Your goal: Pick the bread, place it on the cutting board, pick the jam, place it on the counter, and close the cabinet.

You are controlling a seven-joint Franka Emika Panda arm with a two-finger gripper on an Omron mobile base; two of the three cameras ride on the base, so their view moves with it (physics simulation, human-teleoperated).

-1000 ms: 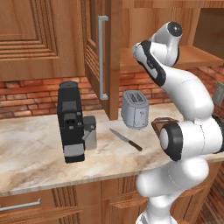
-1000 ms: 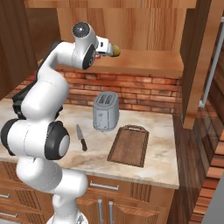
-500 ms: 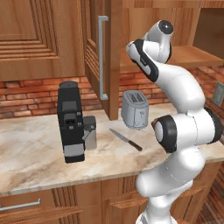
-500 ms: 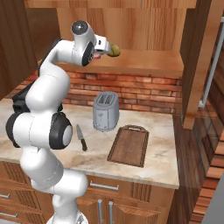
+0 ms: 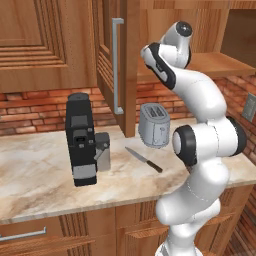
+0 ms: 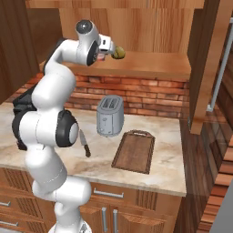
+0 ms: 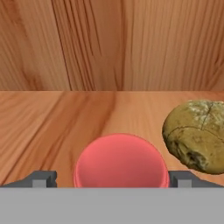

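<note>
The gripper [image 7: 112, 181] is spread wide, with the jam [image 7: 120, 161] between its fingertips on the cabinet shelf [image 7: 48, 122]. The bread [image 7: 195, 135], just beside it, is judged light and crumbly; its rounded flanks should be gripped gently.

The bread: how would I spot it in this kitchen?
Look inside the open upper wooden wall cabinet, on its shelf above the silver toaster. The bread is the bumpy olive-brown lump beside a smooth red jar with a pinkish top.
</note>
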